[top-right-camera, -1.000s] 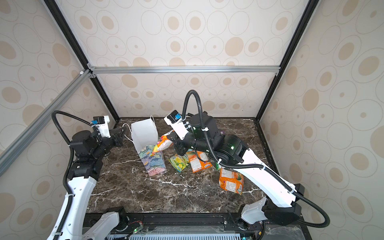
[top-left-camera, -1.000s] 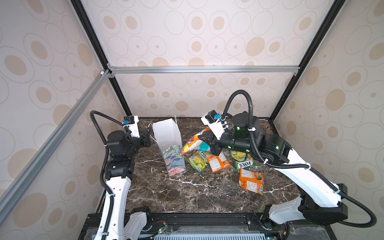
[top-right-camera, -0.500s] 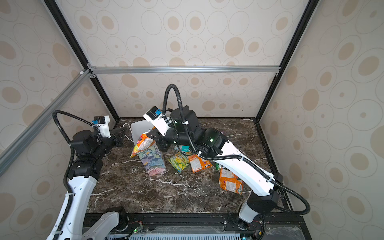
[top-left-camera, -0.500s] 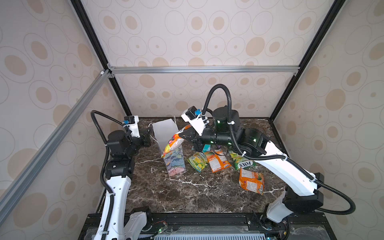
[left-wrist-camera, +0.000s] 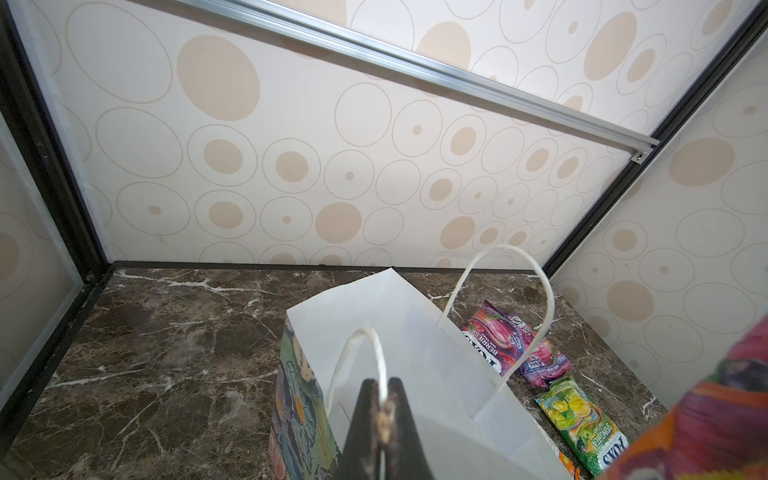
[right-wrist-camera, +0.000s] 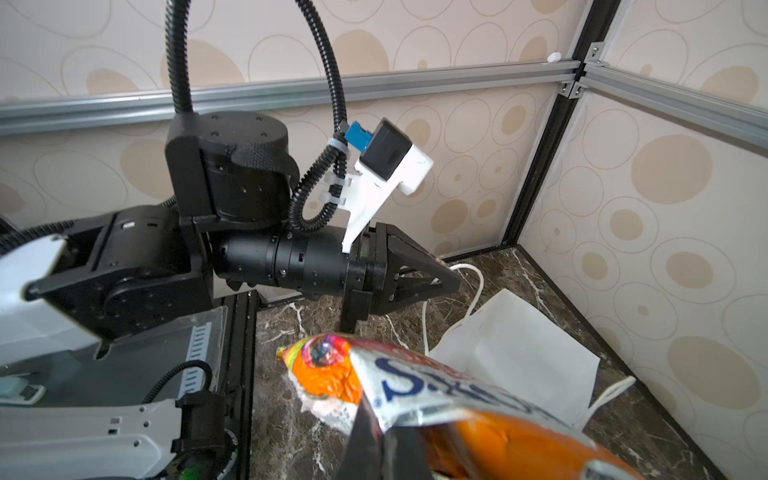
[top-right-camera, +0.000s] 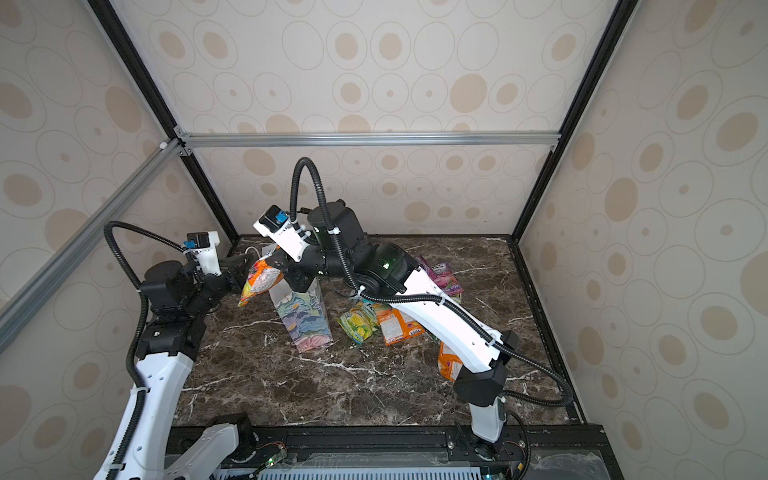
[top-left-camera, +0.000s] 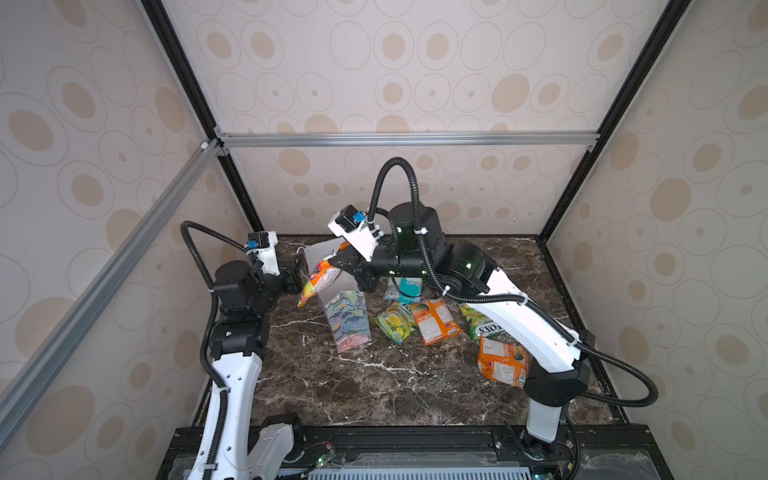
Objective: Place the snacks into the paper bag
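The paper bag (top-left-camera: pixel 347 320) stands upright at the back left, floral outside, white inside (left-wrist-camera: pixel 399 332). My left gripper (left-wrist-camera: pixel 382 397) is shut on its near white cord handle (left-wrist-camera: pixel 376 349) and shows in both top views (top-left-camera: pixel 296 269) (top-right-camera: pixel 240 266). My right gripper (right-wrist-camera: pixel 384 419) is shut on the top edge of an orange snack packet (right-wrist-camera: pixel 324 370). That packet (top-left-camera: pixel 321 279) (top-right-camera: pixel 259 282) hangs over the left edge of the bag's open mouth. More snacks lie right of the bag: green-yellow (top-left-camera: pixel 395 325), orange (top-left-camera: pixel 436 322), teal (top-left-camera: pixel 406 289), purple-pink (top-right-camera: pixel 441 274).
Another orange packet (top-left-camera: pixel 500 362) lies near the right arm's base, and a green one (top-left-camera: pixel 482 326) is partly under that arm. The right arm (top-left-camera: pixel 519 320) stretches across above the pile. The back wall stands close behind the bag.
The right gripper has carried the orange packet leftward from above the pile to the bag's mouth. The left gripper has kept its hold on the handle and has not moved.
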You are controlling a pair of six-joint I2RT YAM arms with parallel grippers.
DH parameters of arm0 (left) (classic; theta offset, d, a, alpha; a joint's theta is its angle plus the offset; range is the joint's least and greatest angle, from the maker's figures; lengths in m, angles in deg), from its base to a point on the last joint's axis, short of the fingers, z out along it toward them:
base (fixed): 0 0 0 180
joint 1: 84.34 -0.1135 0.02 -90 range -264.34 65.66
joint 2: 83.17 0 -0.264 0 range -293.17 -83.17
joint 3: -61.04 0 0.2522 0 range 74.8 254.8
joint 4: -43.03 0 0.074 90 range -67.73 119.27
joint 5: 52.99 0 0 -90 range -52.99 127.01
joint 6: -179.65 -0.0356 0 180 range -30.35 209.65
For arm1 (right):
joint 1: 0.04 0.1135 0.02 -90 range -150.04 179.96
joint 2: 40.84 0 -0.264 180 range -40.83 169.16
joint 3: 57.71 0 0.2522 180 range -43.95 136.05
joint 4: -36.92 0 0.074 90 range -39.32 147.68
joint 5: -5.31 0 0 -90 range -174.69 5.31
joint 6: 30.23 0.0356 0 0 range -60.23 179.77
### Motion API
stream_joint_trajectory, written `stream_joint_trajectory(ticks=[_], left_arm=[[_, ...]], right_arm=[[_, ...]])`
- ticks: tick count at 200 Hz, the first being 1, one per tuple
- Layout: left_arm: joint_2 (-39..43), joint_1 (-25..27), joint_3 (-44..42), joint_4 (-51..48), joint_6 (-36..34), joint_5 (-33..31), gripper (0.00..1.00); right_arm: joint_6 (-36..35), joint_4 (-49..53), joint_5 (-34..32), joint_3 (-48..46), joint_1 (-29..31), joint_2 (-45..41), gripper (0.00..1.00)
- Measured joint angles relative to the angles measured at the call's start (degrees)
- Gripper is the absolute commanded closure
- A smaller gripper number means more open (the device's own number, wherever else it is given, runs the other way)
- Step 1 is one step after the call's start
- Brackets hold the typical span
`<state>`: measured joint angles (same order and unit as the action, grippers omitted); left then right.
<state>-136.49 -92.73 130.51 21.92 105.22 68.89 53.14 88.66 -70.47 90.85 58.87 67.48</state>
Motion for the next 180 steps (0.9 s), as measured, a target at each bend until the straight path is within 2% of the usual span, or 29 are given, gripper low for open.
stream_joint_trajectory(ticks=[74,180], left_arm=[[0.0,0.0,0.0,0.0,-0.02,-0.04,1.0],[-0.04,0.0,0.0,-0.02,0.0,-0.09,1.0]], right_arm=[[-11.61,6.88,-0.39,10.29,-0.02,7.58,1.0],[-21.18,10.14,-4.57,11.63,-2.05,10.05,1.0]])
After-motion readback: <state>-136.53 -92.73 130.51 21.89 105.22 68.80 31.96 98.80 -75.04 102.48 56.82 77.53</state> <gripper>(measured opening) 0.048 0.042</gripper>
